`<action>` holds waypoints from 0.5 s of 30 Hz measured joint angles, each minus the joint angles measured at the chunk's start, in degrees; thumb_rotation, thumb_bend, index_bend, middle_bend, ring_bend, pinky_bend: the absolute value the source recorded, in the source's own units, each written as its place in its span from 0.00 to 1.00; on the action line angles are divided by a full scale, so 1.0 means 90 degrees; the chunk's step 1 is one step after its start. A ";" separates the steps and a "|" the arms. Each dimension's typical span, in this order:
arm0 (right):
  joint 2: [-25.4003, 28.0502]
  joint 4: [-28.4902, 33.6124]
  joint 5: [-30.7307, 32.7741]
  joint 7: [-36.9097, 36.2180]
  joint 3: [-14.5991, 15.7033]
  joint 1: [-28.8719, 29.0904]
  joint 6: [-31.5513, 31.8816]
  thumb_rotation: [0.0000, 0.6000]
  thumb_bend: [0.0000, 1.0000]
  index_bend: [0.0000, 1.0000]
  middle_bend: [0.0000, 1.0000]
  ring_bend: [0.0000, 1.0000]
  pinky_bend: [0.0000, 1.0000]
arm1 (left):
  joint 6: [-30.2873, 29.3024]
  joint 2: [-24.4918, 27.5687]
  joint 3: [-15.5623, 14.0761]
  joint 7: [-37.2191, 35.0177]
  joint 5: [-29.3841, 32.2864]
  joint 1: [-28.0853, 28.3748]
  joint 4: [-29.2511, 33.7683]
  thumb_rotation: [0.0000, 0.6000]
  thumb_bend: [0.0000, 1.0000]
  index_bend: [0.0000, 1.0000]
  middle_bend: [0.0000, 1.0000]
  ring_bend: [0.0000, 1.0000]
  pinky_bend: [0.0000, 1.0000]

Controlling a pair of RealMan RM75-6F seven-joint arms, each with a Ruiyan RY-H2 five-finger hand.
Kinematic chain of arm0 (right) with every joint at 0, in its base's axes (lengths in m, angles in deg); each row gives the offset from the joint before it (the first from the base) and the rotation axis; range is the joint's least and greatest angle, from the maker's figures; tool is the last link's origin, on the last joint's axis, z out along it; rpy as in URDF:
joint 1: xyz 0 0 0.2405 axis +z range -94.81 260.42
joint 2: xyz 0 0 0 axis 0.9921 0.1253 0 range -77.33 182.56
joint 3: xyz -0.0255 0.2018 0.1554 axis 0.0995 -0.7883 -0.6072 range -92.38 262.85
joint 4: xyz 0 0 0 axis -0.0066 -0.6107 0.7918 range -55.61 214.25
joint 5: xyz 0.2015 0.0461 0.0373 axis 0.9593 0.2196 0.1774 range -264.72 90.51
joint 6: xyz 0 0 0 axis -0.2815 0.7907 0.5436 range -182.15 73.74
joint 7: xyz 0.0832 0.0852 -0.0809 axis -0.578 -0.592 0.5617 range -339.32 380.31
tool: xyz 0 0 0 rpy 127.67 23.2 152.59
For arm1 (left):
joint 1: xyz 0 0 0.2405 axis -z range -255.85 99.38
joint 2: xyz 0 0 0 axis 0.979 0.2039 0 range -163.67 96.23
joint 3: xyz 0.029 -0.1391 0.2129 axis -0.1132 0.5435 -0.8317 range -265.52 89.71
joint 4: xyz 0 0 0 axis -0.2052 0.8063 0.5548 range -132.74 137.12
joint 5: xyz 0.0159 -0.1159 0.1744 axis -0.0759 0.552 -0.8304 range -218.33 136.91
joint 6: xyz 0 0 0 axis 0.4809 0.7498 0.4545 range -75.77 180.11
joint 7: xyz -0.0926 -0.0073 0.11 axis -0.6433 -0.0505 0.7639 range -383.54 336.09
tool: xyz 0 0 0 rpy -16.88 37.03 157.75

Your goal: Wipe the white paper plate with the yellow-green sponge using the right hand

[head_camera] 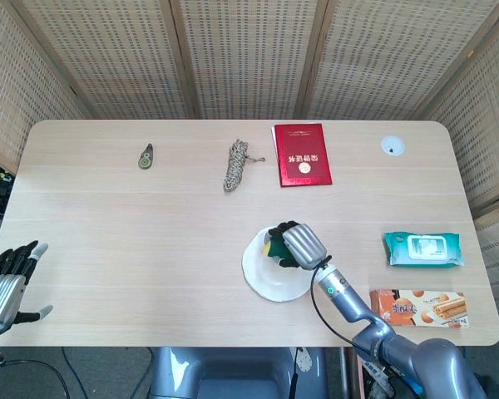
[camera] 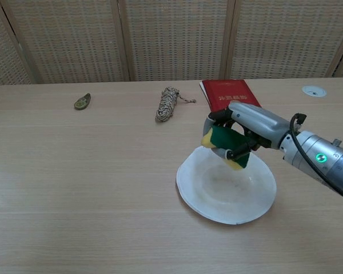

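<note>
The right hand (camera: 240,132) is gripping the sponge (camera: 224,143), its fingers (camera: 219,117) curling over the top and the thumb pressing from below, so the yellow and green block is held between the fingertips and thumb. In the chest view the sponge is hanging just above the far rim of the plate (camera: 217,200), apparently clear of it rather than pressing on it; the head view agrees, showing the hand (head_camera: 293,244) over the plate's upper edge (head_camera: 254,278). The plate is lying flat on the tabletop (camera: 74,171), in front of the red booklet (camera: 231,96) and well apart from the rope coil (camera: 168,103).

The sponge is looking soft and springy, likely to squash under the fingers, so a grip across its short sides, as now, is leaving the broad face free for wiping. The paper plate is probably very light and thin: it is likely to slide or tip under a sideways rub unless the pressure is coming mostly straight down near its middle.

The left hand (head_camera: 8,278) is resting idle at the tabletop's near left corner, fingers apart and holding nothing.
</note>
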 measured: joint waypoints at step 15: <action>0.0884 0.0362 0.0713 0.1315 -0.0365 0.0193 -0.1303 1.00 0.34 0.47 0.46 0.30 0.29 | 0.0010 0.0041 -0.0008 -0.0061 -0.0014 0.0000 0.0025 1.00 0.00 0.00 0.00 0.00 0.00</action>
